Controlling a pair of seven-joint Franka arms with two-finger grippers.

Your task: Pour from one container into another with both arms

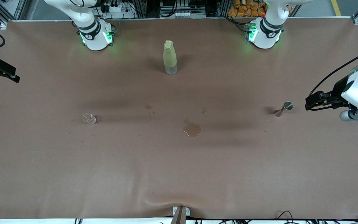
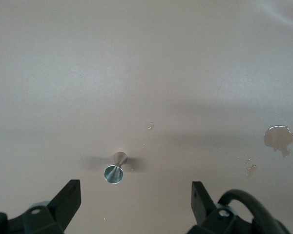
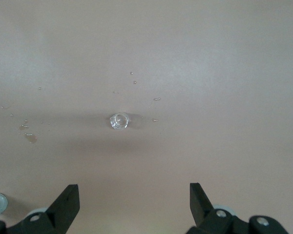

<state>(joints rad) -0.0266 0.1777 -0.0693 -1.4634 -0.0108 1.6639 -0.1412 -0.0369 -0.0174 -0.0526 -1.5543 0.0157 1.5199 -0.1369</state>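
Observation:
The tiny clear glass cup (image 1: 89, 118) stands on the brown table toward the right arm's end, and shows in the right wrist view as the glass cup (image 3: 118, 121). The silvery metal jigger (image 1: 283, 109) stands toward the left arm's end, its round rim up; it is the jigger (image 2: 114, 170) in the left wrist view. My left gripper (image 1: 308, 104) hovers open over the table's end, apart from the jigger, nothing between its fingers (image 2: 68, 197). My right gripper (image 1: 12, 76) hangs open over the table's edge at the right arm's end, apart from the cup, its fingers (image 3: 67, 201) wide.
A tall yellow-green bottle (image 1: 169, 57) stands mid-table near the robots' bases. A puddle (image 1: 192, 128) and small drops lie on the brown cloth (image 1: 179, 174) between cup and jigger; the same puddle (image 2: 279, 138) shows in the left wrist view.

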